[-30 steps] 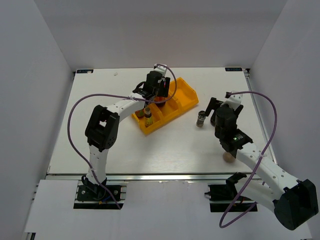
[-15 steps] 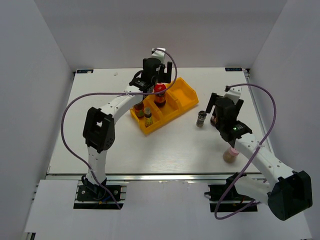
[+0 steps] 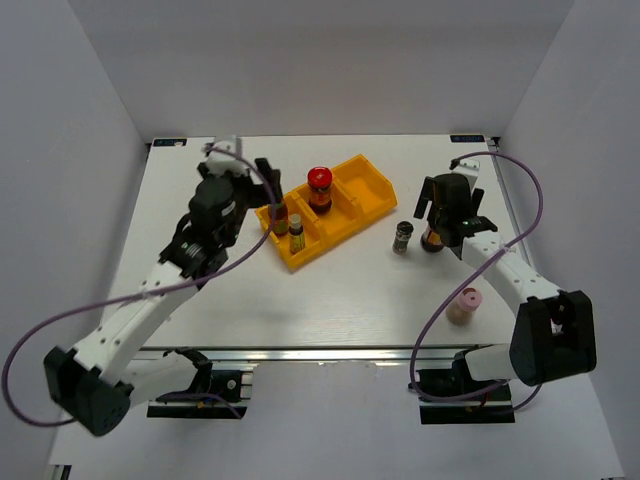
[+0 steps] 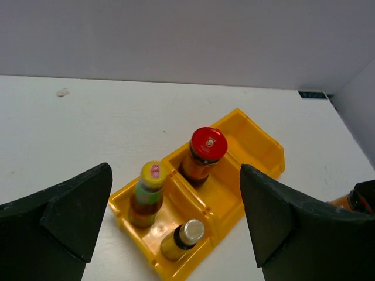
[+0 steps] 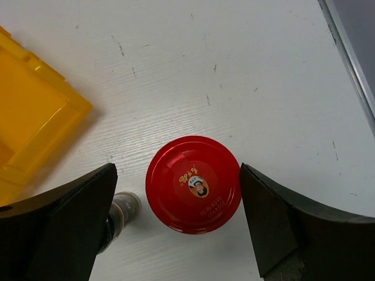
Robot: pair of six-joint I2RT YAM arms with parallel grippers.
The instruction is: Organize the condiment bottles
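Note:
The yellow tray (image 3: 372, 178) holds a red-lidded jar (image 3: 319, 186) in its middle compartment. Its left compartment holds a sauce bottle with a green neck band (image 3: 279, 217) and a slim bottle (image 3: 296, 232). My left gripper (image 3: 268, 190) hangs open just left of the tray, with nothing between its fingers. The left wrist view shows the jar (image 4: 208, 153), the sauce bottle (image 4: 149, 188) and the slim bottle (image 4: 183, 238) beyond that gripper (image 4: 176, 170). My right gripper (image 5: 177, 170) stands open over a second red-lidded jar (image 5: 193, 184), one finger on either side. A dark-lidded jar (image 3: 402, 237) stands beside that jar.
A pink-lidded shaker (image 3: 464, 305) stands alone near the front right, beside the right arm's forearm. The tray's right compartment (image 4: 263, 149) holds nothing. Grey walls close in the table on three sides, and the right edge rail (image 5: 351, 52) runs close to the right gripper.
My left gripper opened, left the red-lidded jar standing in the middle compartment and drew back to the left. My right gripper came down lower over the second red-lidded jar.

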